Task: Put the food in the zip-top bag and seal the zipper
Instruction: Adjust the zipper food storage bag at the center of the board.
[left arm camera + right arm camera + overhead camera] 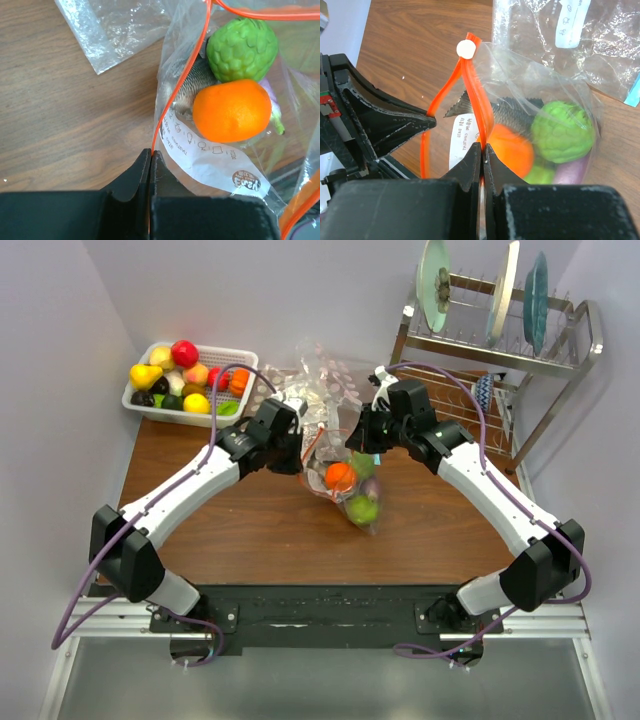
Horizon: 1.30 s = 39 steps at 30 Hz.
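both grippers clamped on the zipper [475, 90]. left gripper [151, 152] is pinched shut on the strip right at its tips; from there the strip runs straight ahead and curls off right. right gripper [483, 146] is closed on the other lip, which runs ahead of its tips to a white tab [466, 48] at the far end. the 2 lips split just below that tab, so i judge the mouth not sealed yet, w/ the left tips just off to the right tool's left.

bag [345, 480] hangs btwn the 2 tools above the table [60, 115], body trailing toward the arm bases. food inside: orange [232, 110] and green fruit [242, 47] ahead-right of the left tips, more beneath.

the seal turns on the strip's long axis, tips to tab. right is nearer the tab imo.

wood is flat. spare bag [115, 30] is near ahead-left of the left tool; basket [190, 380] and rack [500, 340] are well apart.
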Available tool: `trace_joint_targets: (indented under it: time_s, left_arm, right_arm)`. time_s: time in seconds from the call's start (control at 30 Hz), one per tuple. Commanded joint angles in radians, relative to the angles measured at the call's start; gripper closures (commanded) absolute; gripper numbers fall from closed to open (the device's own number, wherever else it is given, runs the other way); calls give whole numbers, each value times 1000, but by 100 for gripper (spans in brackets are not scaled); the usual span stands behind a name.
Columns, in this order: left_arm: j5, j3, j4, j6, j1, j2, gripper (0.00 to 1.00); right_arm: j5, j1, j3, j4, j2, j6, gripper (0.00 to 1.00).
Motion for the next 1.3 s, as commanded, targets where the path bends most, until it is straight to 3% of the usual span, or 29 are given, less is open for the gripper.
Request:
trace_joint_targets:
  time_s: [0.0,0.17,0.3,0.47,0.57,0.77,1.03,1.27]
  left_arm:
    - [59,122,6,16,7,-29,100]
    - [150,362,-74,23,5,0,100]
    - [167,440,-117,36,5,7,100]
    - [165,270,-58,25,7,-17,100]
    - [172,245,-32,16,7,-39,100]
    - [155,271,-38,26,11,-42,100]
    - [159,50,115,17,13,-36,100]
    - [118,5,120,19,45,-40,93]
  right_arm:
    - [-2,-7,-14,43,-20,2,100]
    - [7,-7,-8,42,-18,8,100]
    - [41,-7,84,-15,-27,-12,100]
    - [36,-7,222,-93,-46,-29,100]
    - [30,-7,250,-95,-64,-24,100]
    - [35,-7,183,-80,-63,-27,100]
    - [12,-7,38,3,-57,-20,100]
    - [-27,-7,-12,49,-37,-6,100]
